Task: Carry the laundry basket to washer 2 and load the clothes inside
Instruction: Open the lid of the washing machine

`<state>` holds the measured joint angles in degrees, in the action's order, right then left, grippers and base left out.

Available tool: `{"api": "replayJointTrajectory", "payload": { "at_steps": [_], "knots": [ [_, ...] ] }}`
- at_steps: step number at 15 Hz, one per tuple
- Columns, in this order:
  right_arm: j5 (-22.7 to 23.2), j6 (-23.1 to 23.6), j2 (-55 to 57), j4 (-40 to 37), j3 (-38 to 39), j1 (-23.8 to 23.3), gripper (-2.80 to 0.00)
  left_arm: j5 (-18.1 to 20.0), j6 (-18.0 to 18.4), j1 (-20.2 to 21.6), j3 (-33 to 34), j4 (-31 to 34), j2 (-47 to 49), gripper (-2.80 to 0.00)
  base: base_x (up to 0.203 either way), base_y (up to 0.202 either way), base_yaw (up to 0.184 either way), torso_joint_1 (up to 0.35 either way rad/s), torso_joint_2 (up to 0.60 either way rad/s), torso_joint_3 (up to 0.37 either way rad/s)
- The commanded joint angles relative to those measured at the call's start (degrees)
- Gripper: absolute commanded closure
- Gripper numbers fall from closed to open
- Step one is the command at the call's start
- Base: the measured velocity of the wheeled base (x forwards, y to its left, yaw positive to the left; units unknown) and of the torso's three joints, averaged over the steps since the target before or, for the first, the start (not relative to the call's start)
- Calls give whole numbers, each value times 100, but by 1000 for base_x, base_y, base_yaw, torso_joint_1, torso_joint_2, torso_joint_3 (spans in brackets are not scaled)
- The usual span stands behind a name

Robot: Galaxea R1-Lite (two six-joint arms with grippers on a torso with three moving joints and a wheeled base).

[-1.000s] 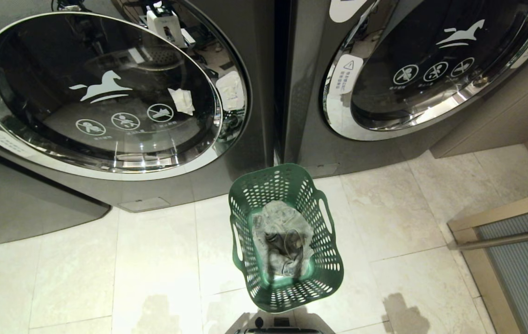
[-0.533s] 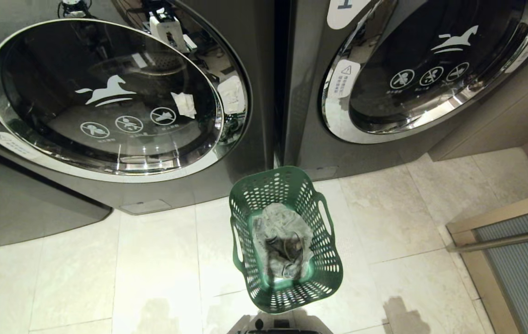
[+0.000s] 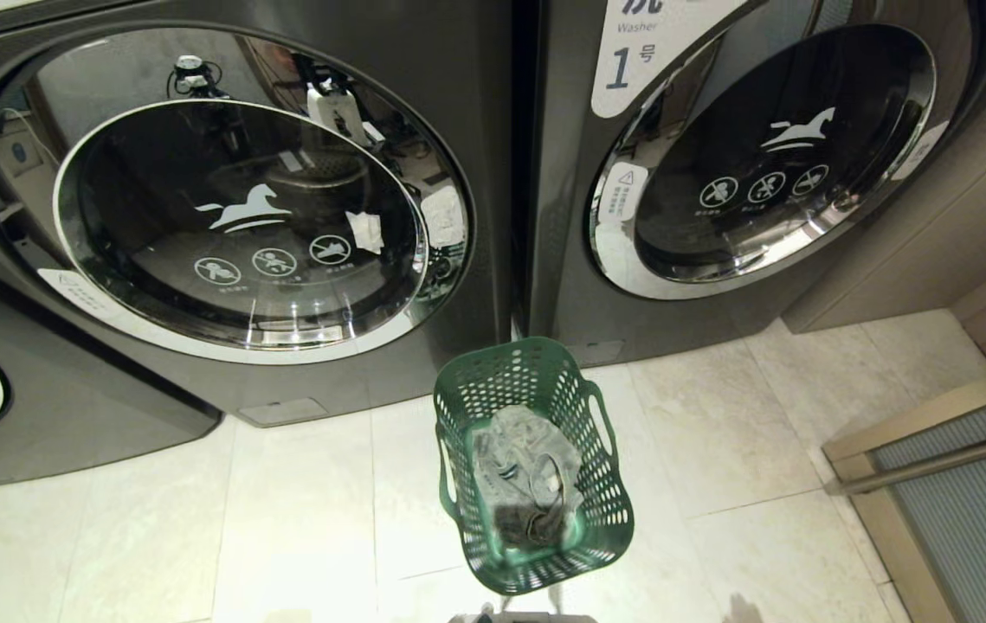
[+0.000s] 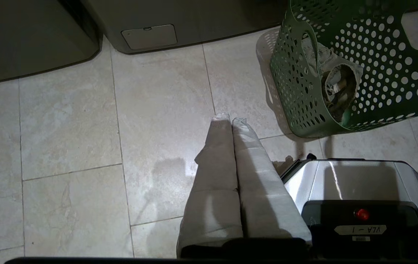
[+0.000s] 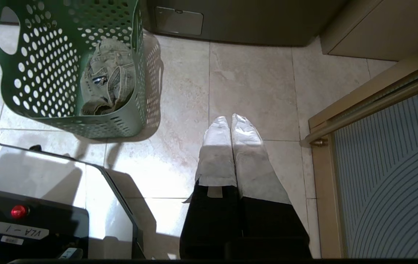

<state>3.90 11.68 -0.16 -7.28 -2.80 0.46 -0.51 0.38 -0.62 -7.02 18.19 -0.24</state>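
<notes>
Pale tiled floor [image 3: 302,519] fronting two dark grey front-loading washers. The right machine [image 3: 761,164] carries a "1" label [image 3: 631,52]; the left machine [image 3: 233,216] shows no number in view. Laundry basket [image 3: 536,472] stands on the floor near the gap between the machines, clothes [image 3: 527,480] bunched inside. Left gripper [image 4: 230,121] and right gripper [image 5: 230,120] hang over bare tile on either side of the basket, jaws pressed together, holding nothing.
</notes>
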Motion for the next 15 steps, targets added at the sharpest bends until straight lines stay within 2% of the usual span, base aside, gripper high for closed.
{"api": "replayJointTrajectory", "payload": {
  "at_steps": [1,15],
  "knots": [
    [5,10,16,-7,-1,-2,0,3,15,1,-1,9,24,0,0,0,0,5,-1,209],
    [5,10,16,-10,-1,6,0,-2,15,1,-1,9,24,0,0,0,0,3,3,205]
  ]
}}
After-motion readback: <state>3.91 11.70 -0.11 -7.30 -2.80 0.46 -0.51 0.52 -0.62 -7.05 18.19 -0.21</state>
